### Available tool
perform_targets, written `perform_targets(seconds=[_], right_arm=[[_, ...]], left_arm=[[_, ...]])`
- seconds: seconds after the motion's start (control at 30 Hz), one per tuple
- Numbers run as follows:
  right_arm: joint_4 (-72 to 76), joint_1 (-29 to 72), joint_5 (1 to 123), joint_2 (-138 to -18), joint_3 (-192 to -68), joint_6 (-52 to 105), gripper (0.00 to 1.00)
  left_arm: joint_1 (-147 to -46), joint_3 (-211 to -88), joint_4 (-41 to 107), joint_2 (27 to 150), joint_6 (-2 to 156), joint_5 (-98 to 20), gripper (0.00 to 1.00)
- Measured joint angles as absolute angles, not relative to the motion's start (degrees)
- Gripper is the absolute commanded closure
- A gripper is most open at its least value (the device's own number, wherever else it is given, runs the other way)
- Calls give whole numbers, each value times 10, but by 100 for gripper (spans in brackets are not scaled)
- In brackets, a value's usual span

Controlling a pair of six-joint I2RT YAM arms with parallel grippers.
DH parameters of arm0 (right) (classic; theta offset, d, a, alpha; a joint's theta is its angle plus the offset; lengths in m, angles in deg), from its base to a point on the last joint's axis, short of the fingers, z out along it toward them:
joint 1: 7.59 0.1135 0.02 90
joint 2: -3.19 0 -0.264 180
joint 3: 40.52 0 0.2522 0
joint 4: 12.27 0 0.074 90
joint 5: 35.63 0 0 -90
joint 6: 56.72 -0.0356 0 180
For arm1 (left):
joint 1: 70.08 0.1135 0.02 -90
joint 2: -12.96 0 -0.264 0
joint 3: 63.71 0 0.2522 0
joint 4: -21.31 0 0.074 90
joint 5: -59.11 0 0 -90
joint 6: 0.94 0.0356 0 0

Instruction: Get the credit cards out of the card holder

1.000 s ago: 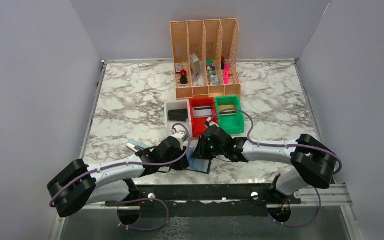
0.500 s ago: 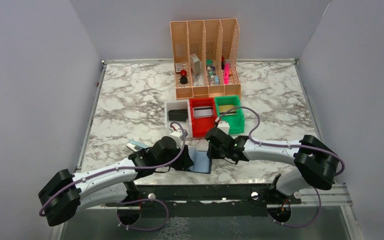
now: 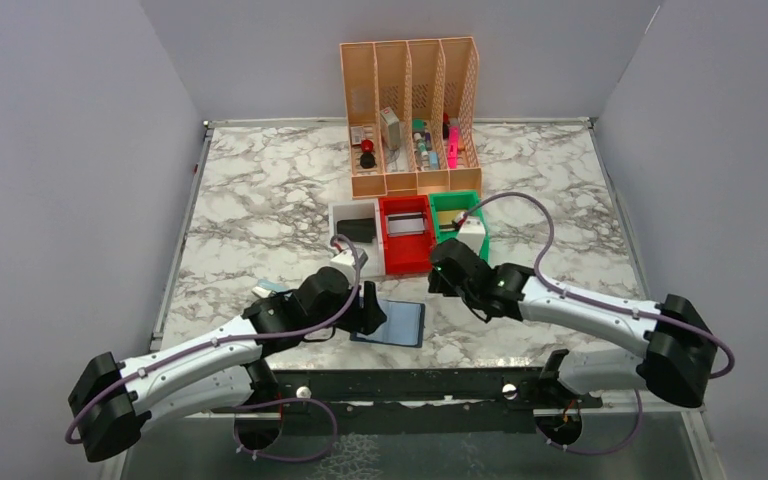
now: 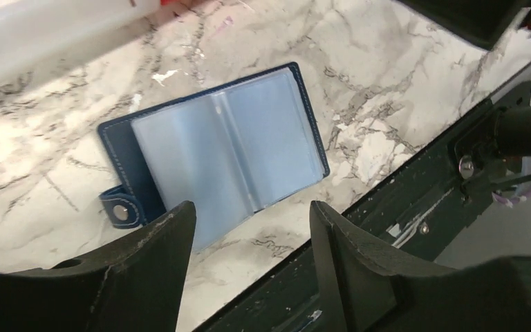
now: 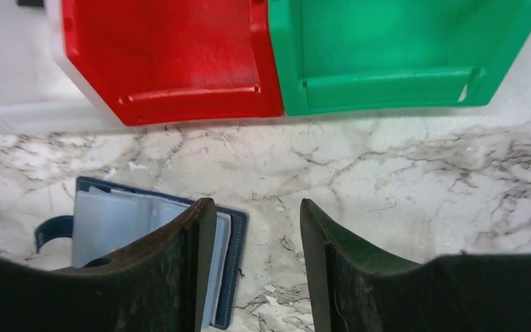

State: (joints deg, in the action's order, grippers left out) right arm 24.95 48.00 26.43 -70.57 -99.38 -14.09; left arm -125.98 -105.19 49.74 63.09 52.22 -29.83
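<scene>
Top external: left tool (image 3: 372,312) low beside card holder (image 3: 396,324)

The left arm (image 3: 210,345) and right arm (image 3: 580,305) reach forward and inward, stretched low. The left gripper (image 4: 252,214) points down, its two dark fingers (image 4: 152,263) spread wide with nothing between them. The right gripper (image 5: 257,207), a little farther forward, hangs the same way, jaws parted and empty. The two grippers sit near each other, not touching.

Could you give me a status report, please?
Left gripper and right gripper open, empty. Card holder lying open on table, pockets look empty. Nothing blocking.
</scene>
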Motion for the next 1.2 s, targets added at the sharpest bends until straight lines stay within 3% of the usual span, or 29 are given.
perform_targets(seconds=[0.03,0.07,0.1,0.13,0.53,0.73,0.97,1.2], right_arm=[[247,478,257,-690,-994,-132,41],[243,478,249,-675,-994,-124,39],[240,478,242,-663,-994,-118,38],[235,476,231,-647,-994,-107,36],[105,448,170,-481,-946,65,29],[98,412,210,-458,-872,63,28],[140,399,217,-422,-859,63,28],[150,399,217,-406,-859,55,28]], left_arm=[[-1260,-1054,507,622,523,-285,29],[-1260,-1056,513,617,524,-277,21],[-1260,-1060,520,612,526,-265,6],[-1260,-1065,527,609,529,-251,2],[-1233,-1188,607,651,568,-22,1],[-1112,-1195,628,636,572,1,1],[-1109,-1182,644,531,573,45,1],[-1109,-1169,655,524,572,65,1]])
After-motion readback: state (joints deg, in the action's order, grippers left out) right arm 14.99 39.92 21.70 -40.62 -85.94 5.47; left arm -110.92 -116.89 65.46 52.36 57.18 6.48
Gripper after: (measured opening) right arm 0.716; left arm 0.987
